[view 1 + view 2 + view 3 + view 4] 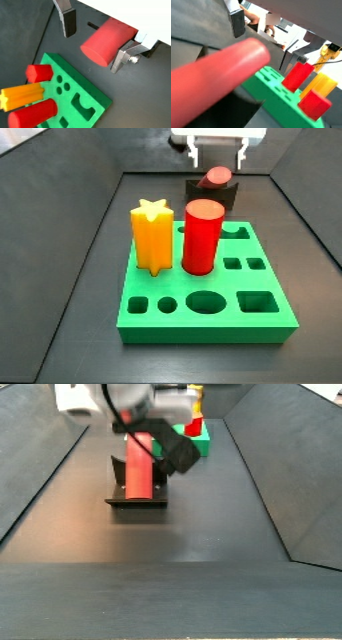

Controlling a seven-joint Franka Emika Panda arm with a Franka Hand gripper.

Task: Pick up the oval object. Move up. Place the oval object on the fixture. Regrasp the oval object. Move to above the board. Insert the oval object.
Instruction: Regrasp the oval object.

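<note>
The oval object (107, 41) is a dull-red peg lying lengthwise on the black fixture (214, 198) behind the green board (207, 288). It shows in both side views (217, 175) (138, 466) and fills a wrist view (218, 80). My gripper (93, 52) is open and straddles the peg. One finger (67, 22) stands clear of the peg and the other finger (125, 56) is close at its side. In a side view the gripper (219, 152) is just above the peg's far end.
A yellow star peg (154, 233) and a brighter red cylinder (201, 236) stand upright in the board, with several open holes near its front. A wrist view shows three red pegs (39, 73) (32, 115). Dark sloped walls (261, 474) flank the floor.
</note>
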